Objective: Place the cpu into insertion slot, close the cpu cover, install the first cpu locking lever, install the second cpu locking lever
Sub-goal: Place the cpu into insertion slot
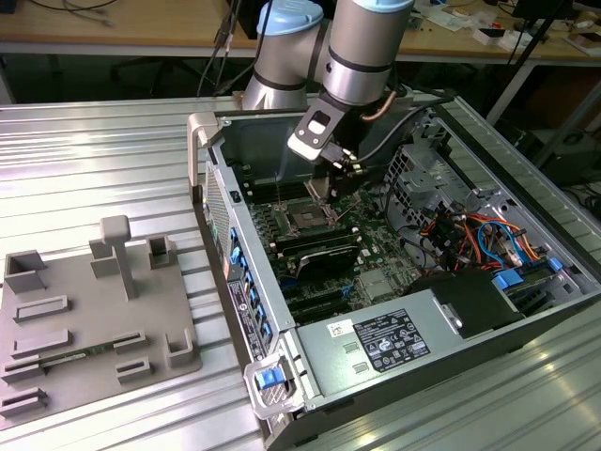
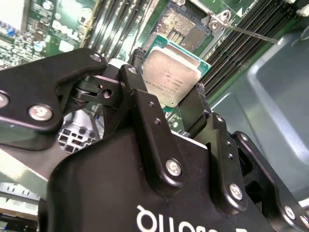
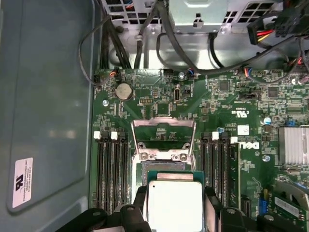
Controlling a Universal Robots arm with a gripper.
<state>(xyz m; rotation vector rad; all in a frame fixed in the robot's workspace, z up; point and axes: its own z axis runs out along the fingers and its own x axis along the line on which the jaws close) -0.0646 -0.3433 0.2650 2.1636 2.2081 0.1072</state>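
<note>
— Ribbed aluminium table (image 1: 94,160) carried the open dark tower computer case (image 1: 263,132), lying on its side. Flat grey plastic fixture plate (image 1: 84,329) with upright pegs and slots sat at the exterior view's left, apart from the case.
— Arm?
— Grey Universal Robots arm (image 1: 362,47) reached down into the case. Black two-finger gripper (image 1: 343,167) hung over the green circuit board (image 3: 227,111), near the socket.
— Jaw state? Holding anything?
— Partly closed, clamped on the cpu (image 2: 171,77), the small flat square chip with a silvery-grey metal top. One black finger (image 2: 145,111) pressed on each of two opposite edges. Metal top faced both wrist cameras, with the green substrate rim showing round it.
— Seated?
— No. Chip was held off the board, clear of the insertion slot (image 3: 161,166), the square silver-rimmed socket. Second wrist view showed the slot's contact field bare beyond the chip.
— Cover?
— Thin silver square-frame cpu cover (image 3: 164,123) stood swung up on its hinge, on the side of the slot away from the chip. Board was visible through its window.
— Neighbours?
— Long black memory slots (image 3: 111,174) flanked the socket on both sides. Round silver coin cell (image 3: 124,90) and black cable bundles (image 3: 159,29) lay past the cover. Lever positions: couldn't tell.
</note>
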